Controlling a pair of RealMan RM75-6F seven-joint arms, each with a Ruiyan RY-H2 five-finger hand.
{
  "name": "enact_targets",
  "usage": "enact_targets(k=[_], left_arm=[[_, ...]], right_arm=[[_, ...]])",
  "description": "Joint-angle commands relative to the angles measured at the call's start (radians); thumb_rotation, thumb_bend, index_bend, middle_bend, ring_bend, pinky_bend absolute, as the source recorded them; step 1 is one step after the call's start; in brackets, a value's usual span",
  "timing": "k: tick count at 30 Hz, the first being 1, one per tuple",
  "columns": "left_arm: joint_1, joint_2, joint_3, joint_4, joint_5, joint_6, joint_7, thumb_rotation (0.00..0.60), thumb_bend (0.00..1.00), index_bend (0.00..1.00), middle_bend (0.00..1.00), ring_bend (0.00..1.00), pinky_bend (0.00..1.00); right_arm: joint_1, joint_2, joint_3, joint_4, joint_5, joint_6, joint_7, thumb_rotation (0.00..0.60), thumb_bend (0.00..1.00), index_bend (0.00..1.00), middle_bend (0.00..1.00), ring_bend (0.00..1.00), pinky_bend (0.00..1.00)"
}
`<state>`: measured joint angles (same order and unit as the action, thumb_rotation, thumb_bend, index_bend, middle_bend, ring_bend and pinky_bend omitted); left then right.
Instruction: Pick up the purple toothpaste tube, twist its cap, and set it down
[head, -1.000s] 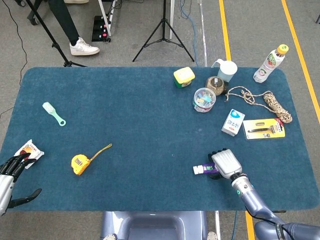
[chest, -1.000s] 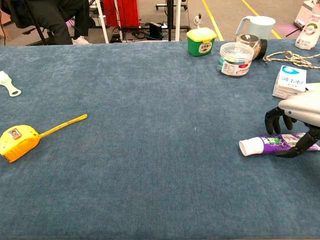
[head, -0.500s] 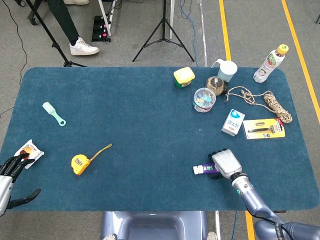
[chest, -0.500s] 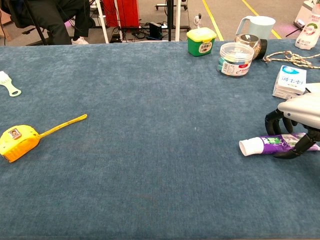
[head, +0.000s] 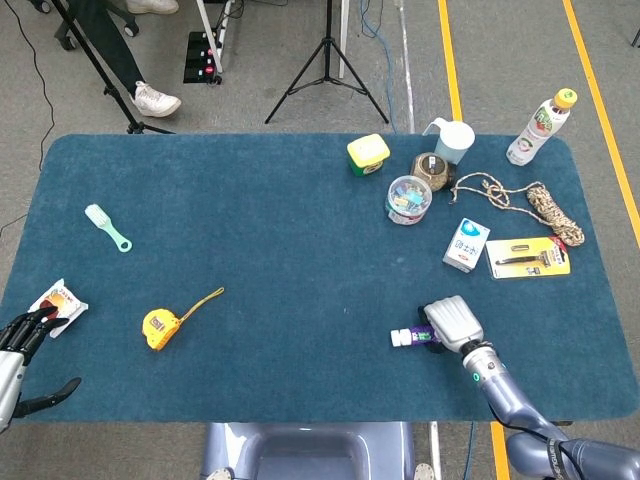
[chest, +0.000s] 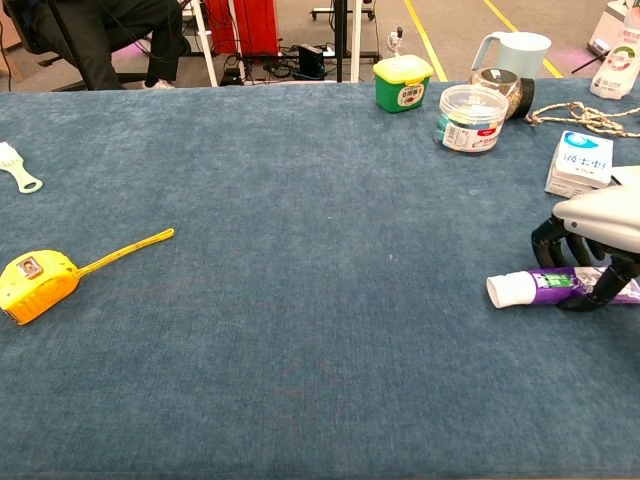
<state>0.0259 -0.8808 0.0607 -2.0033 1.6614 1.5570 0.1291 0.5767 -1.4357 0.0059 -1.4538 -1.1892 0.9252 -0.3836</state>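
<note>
The purple toothpaste tube (chest: 560, 285) lies flat on the blue table cloth near the front right, its white cap (chest: 505, 290) pointing left. It also shows from above, with the tube (head: 425, 336) mostly under the hand and the cap (head: 401, 338) sticking out. My right hand (chest: 595, 235) sits over the tube with its fingers (chest: 548, 240) curled round the far side and the thumb on the near side, gripping it on the cloth. My left hand (head: 22, 345) hovers at the front left corner, fingers spread and holding nothing.
A yellow tape measure (chest: 35, 280) lies front left, with a green brush (head: 107, 227) and a snack packet (head: 57, 300) near the left hand. At the back right are a white box (chest: 580, 160), plastic tub (chest: 470, 115), green jar (chest: 402, 80), jug (chest: 512, 50), rope (head: 520, 195), razor pack (head: 528, 257) and bottle (head: 540, 125).
The right hand's fingers have closed tighter around the tube, and the tube has slid slightly to the right. The left hand has not moved.
</note>
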Motion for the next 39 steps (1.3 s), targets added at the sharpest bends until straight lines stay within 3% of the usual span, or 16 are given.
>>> enact_targets(k=[1, 20, 39], left_arm=[[0.000, 0.000, 0.000, -0.001, 0.000, 0.000, 0.000, 0.531, 0.15, 0.21, 0.17, 0.14, 0.26], [-0.076, -0.008, -0.015, -0.047, 0.060, -0.095, 0.068, 0.531, 0.15, 0.21, 0.17, 0.14, 0.26], [-0.208, -0.029, -0.071, -0.167, -0.003, -0.271, 0.174, 0.528, 0.15, 0.25, 0.18, 0.18, 0.27]], right_arm=[[0.002, 0.005, 0.007, -0.003, 0.004, -0.011, 0.018, 0.584, 0.36, 0.58, 0.57, 0.62, 0.58], [0.016, 0.072, 0.073, -0.133, -0.075, 0.000, 0.200, 0.600, 0.36, 0.78, 0.83, 0.94, 0.93], [0.049, 0.053, 0.109, -0.250, -0.045, 0.079, -0.020, 0.600, 0.36, 0.80, 0.88, 0.99, 0.98]])
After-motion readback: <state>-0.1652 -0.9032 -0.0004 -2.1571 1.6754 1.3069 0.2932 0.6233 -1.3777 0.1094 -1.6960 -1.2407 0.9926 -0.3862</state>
